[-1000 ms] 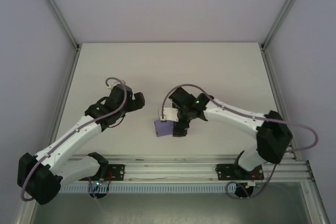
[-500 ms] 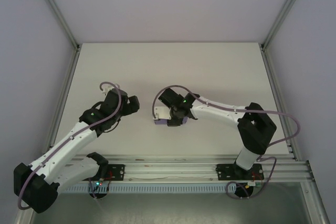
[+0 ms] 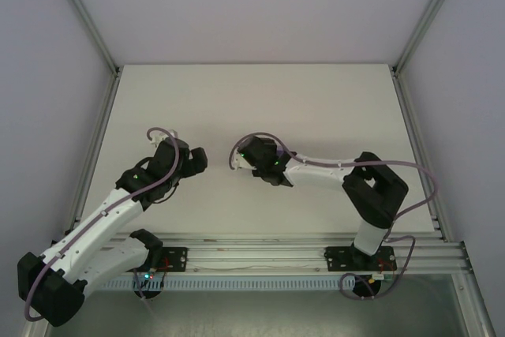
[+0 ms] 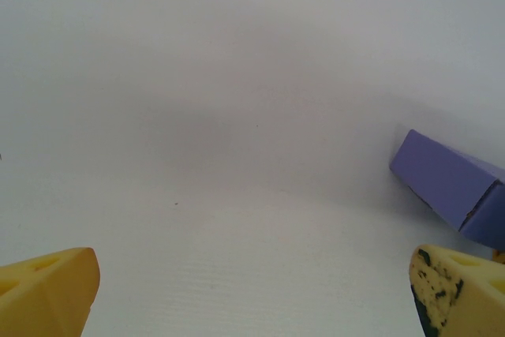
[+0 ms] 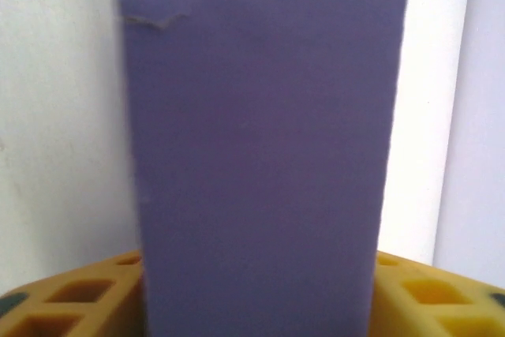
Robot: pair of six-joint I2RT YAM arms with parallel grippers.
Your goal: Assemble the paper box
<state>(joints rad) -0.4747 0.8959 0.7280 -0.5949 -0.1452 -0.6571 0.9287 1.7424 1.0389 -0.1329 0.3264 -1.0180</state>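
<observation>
1. Jaws of the right gripper (image 5: 256, 301) are opening around the paper box (image 5: 260, 147), with a yellow finger against each side at the bottom of the right wrist frame.
2. The box is lavender, folded into a rectangular block, and fills that frame's centre.
3. In the left wrist view it lies at the right edge, against the white table (image 4: 237, 116).
4. The left gripper (image 4: 252, 282) holds nothing, its yellow fingers (image 4: 47, 290) spread wide in the lower corners.

The box (image 5: 260, 155) sits between the right fingers (image 5: 71, 297), on the bench (image 3: 316, 100) near its middle. The left fingers (image 4: 47, 290) lie to the box's left, well apart from it; the box is ahead and right of them.
</observation>
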